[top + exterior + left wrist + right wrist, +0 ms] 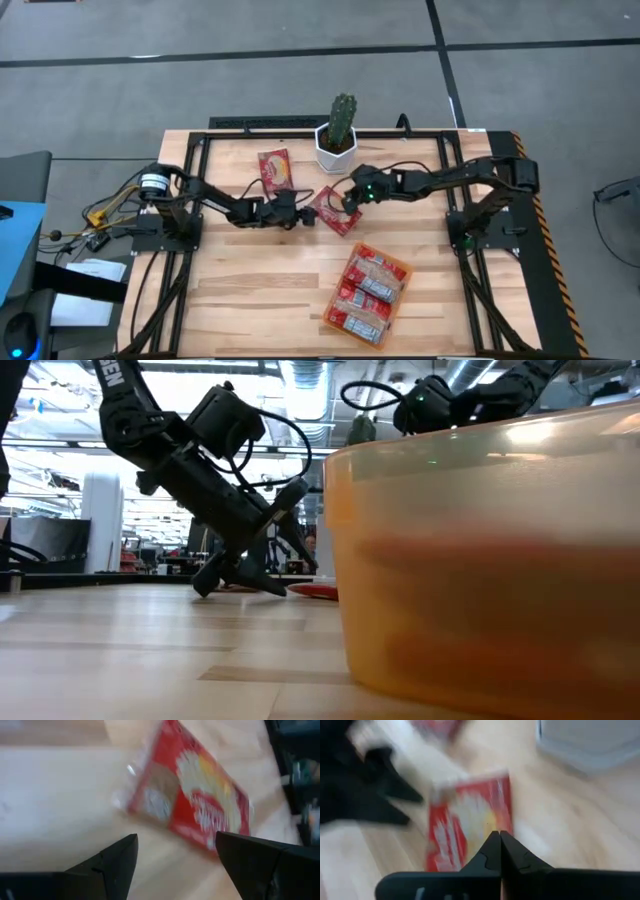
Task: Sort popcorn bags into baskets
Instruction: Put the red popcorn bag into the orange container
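Left gripper [306, 217] jaws apart — beside packet [335, 211].

Table [250, 290]: pale wood planks, smooth.
Tray [480, 560]: translucent orange plastic, glossy.
Packet [192, 790]: shiny red film, crinkled.
Pot [335, 150]: white, smooth.
Fingers [112, 865]: matt black.

My wooden table [250, 300] stands on grey floor [150, 90] crossed by dark lines; at nine o'clock, a blue-topped stand [18, 250]; ceiling lights [300, 375] glow overhead.

White letters, seemingly "EN", show on the left arm [125, 400]; the packet printing is unreadable.
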